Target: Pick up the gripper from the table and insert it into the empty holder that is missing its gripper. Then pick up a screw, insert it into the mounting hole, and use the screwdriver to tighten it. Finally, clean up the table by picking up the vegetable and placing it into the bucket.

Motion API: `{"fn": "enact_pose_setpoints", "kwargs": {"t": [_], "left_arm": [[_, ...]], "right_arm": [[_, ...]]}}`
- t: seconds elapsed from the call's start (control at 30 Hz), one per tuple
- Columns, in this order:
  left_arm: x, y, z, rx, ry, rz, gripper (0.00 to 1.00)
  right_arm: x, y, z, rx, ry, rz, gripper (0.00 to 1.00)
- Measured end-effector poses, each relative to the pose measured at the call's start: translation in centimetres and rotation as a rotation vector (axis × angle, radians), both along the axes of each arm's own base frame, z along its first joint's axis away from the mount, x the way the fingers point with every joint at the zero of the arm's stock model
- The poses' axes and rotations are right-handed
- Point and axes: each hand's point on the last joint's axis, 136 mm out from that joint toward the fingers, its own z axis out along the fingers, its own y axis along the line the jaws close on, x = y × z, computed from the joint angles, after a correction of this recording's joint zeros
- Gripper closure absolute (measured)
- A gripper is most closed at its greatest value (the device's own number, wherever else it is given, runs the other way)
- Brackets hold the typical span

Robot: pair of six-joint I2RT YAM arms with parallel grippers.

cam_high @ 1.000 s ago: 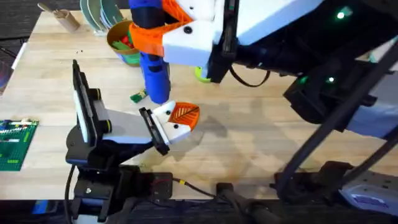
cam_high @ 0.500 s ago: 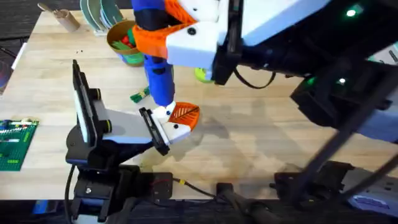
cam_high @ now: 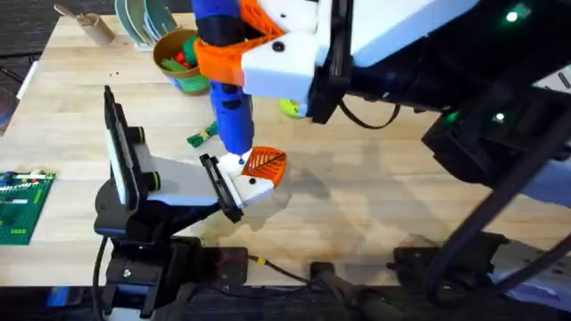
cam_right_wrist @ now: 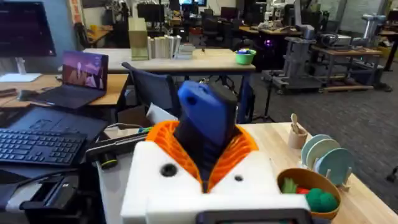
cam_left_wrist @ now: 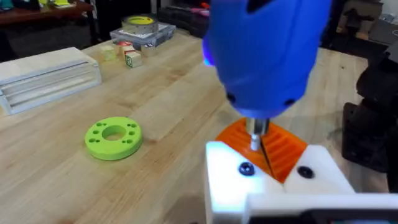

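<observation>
1. My right tool (cam_high: 234, 53) is clamped on the screwdriver (cam_high: 228, 98), held near upright so its bit drops straight onto the gripper in the holder (cam_high: 243, 178). I judge this as the tightening step.
2. In the left wrist view the bit (cam_left_wrist: 255, 133) meets the edge of the gripper (cam_left_wrist: 273, 148), the orange ribbed wedge now seated in the holder (cam_left_wrist: 273, 186). Upright alignment matters here, or the bit would skid off the screw head.
3. The left arm lies low at about 8 o'clock on the surface (cam_high: 357, 196), presenting its holder sideways as a steady target. The left tool is closed.
4. The vegetable (cam_high: 201, 136) lies on the wood at about 10 o'clock from the holder, apart from it and not yet cleaned up. The bucket (cam_high: 178, 64) stands at 11 o'clock near the far edge, with toy food inside.
5. A lime-green ring (cam_left_wrist: 113, 136) lies flat on the pale wood planks, near the holder.
6. Behind, the right wrist view shows an office-like lab: a laptop (cam_right_wrist: 84, 71), a keyboard (cam_right_wrist: 37, 146), and desks.
</observation>
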Motion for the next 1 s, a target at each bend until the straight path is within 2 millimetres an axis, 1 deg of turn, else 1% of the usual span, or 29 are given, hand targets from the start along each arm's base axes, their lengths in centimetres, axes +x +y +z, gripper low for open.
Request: {"fn": "enact_pose_setpoints", "kwargs": {"t": [0.1,0.27,0.5,1.0], "left_arm": [[0.0,0.0,0.0,0.000,0.000,0.000,0.984],[0.0,0.0,0.0,0.000,0.000,0.000,0.984],[0.0,0.0,0.0,-0.002,0.004,-0.001,0.984],[0.0,0.0,0.0,-0.002,0.003,0.000,0.984]], "right_arm": [[0.1,0.1,-0.2,-0.003,0.003,0.000,0.970],[0.6,0.7,-1.3,-0.025,0.025,0.000,0.970],[1.0,0.7,-2.0,-0.043,0.044,-0.007,0.970],[1.0,0.5,-1.3,-0.021,0.035,-0.009,0.970]]}}
